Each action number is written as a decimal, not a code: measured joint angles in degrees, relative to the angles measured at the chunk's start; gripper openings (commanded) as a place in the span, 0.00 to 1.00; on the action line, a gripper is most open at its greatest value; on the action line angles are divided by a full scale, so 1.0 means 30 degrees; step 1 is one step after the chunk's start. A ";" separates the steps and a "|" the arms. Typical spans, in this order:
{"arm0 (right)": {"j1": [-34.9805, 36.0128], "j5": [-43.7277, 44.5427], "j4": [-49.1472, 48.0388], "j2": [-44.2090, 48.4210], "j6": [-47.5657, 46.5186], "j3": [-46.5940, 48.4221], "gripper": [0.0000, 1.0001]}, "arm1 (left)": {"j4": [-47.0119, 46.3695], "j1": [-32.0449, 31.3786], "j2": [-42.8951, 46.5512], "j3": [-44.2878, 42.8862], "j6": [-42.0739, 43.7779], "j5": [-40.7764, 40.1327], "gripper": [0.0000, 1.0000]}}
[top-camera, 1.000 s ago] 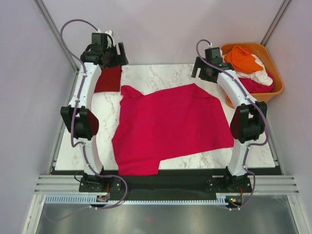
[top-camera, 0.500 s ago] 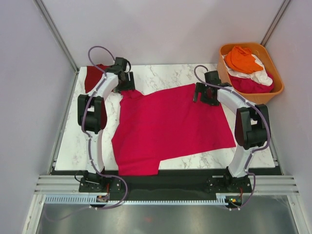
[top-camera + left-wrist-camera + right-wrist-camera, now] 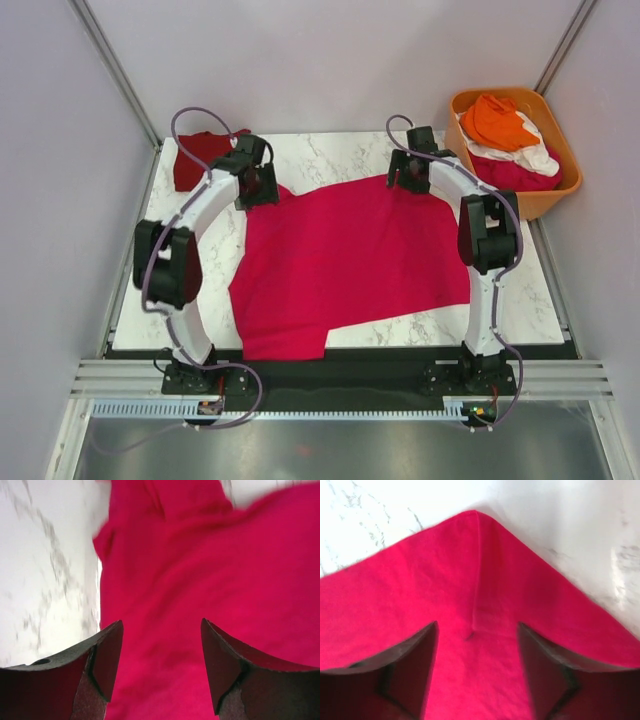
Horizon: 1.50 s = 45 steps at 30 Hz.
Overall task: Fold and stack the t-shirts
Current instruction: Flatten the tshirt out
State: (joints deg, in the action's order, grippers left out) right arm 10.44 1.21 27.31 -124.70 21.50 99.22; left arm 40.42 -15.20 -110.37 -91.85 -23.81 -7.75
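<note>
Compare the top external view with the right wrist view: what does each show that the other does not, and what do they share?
Only the top view: the left pincer, the maroon t-shirt at the far left corner, and the orange tub of clothes. Only the wrist view: the seam running in from the shirt's corner, between the open fingers of the right pincer. Both: the magenta t-shirt on the marble table.

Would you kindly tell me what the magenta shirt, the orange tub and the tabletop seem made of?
Magenta shirt: soft matte cloth, likely cotton knit; it lies limp, creased, with a stitched seam.
Orange tub: rigid plastic, by its smooth moulded rim.
Tabletop: white with grey veins, marble-look; stone or printed laminate, I cannot tell.
</note>
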 measured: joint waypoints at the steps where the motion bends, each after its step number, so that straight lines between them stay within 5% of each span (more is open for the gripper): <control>1: 0.0073 0.0051 0.0262 -0.0554 -0.0175 0.0525 0.63 | 0.0015 -0.0350 0.1457 0.1399 -0.0073 -0.0036 0.71; 8: 0.0474 0.0772 0.1231 -0.2426 -0.0619 0.2419 0.47 | -0.1311 -0.1734 0.9588 1.0863 -0.1800 0.0226 0.69; 13: 0.0561 0.1282 0.1537 -0.2521 -0.0750 0.2659 0.25 | -0.2958 -0.1807 1.0499 1.5482 -0.3854 0.0583 0.65; 21: 0.0561 0.2098 0.1770 -0.2565 -0.0743 0.2725 0.06 | -0.5676 -0.1836 0.9245 1.6779 -0.5493 0.0976 0.50; 23: 0.0561 0.2186 0.1785 -0.2565 -0.0765 0.2725 0.00 | -0.6207 -0.1836 0.9085 1.6786 -0.5741 0.0903 0.34; 31: 0.0546 0.2390 0.2208 -0.2565 -0.0787 0.3060 0.00 | -0.7730 -0.1836 0.8845 1.7078 -0.6186 0.0772 0.34; 35: 0.0255 0.2790 0.2878 -0.2565 -0.0962 0.4437 0.07 | -0.7970 -0.1836 0.9085 1.7311 -0.6266 0.0772 0.34; 37: -0.0080 0.2943 0.3191 -0.2594 -0.1064 0.5515 0.09 | -0.8007 -0.1829 0.9180 1.7369 -0.6441 0.0765 0.02; 40: -0.0831 0.3082 0.3300 -0.3096 -0.1122 0.7788 0.13 | -0.7584 -0.1792 0.9318 1.7398 -0.6564 0.0597 0.02; 41: -0.1166 0.3140 0.3330 -0.3526 -0.1137 0.8903 0.27 | -0.7359 -0.1770 0.9428 1.7398 -0.6557 0.0561 0.02; 42: -0.1399 0.3177 0.3198 -0.3905 -0.1107 0.9639 0.55 | -0.7133 -0.1719 0.9493 1.7398 -0.6564 0.0539 0.02; 43: -0.1683 0.3235 0.3322 -0.4583 -0.1035 1.0805 0.95 | -0.6907 -0.1690 0.9544 1.7398 -0.6557 0.0503 0.02; 45: -0.2193 0.3220 0.3104 -0.5865 -0.1275 1.2626 0.98 | -0.6528 -0.1617 0.9595 1.7340 -0.6543 0.0517 0.07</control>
State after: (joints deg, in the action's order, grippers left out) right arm 3.86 10.87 36.62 -142.30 17.67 137.10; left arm 20.84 -20.05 -81.58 -39.83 -43.44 -6.20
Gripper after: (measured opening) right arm 0.886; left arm 0.041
